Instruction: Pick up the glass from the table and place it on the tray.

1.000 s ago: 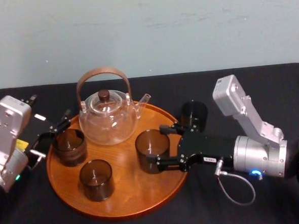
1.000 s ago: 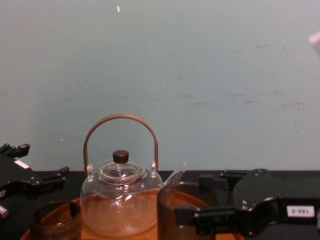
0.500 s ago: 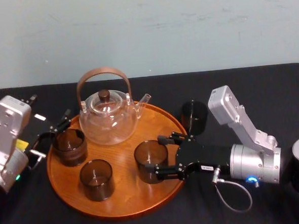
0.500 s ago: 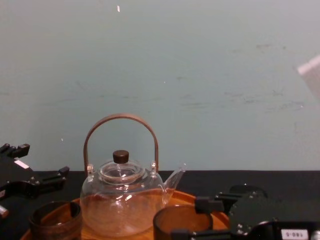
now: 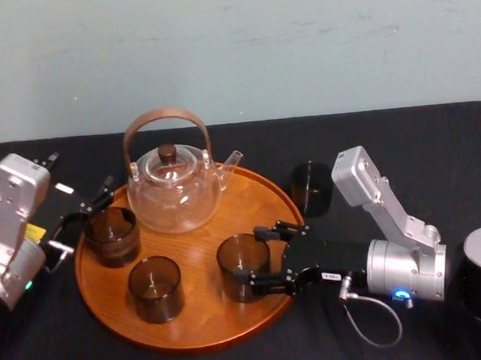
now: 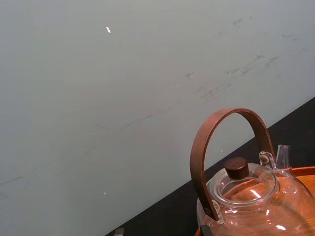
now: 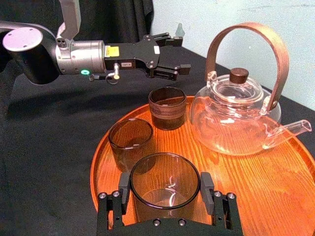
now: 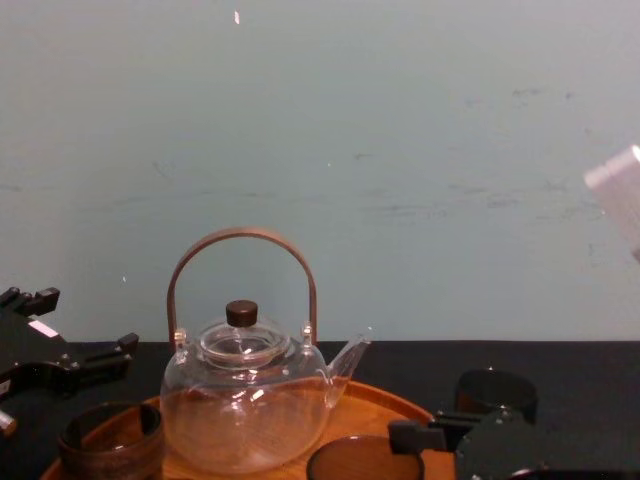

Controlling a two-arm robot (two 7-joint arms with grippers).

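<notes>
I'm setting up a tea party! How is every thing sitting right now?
tray: flat on the table.
right gripper: jaws shut on the glass.
the glass: upright, empty, low over the tray.
left gripper: jaws open, holding nothing.
teapot: upright on the tray, lid on.
ridged cup: upright, empty, on the tray.
second glass: upright, empty, on the tray.
third glass: upright on the table, off the tray.

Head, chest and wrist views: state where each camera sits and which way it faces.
Head: above, looking down on the tray; left gripper and right gripper show.
Chest: lower, looking level past the teapot to the wall; both grippers at bottom corners.
Left wrist: on the left arm, facing teapot and wall.
Right wrist: behind its own fingers flanking the glass, facing the left gripper.
Shared: every view holds the teapot.
</notes>
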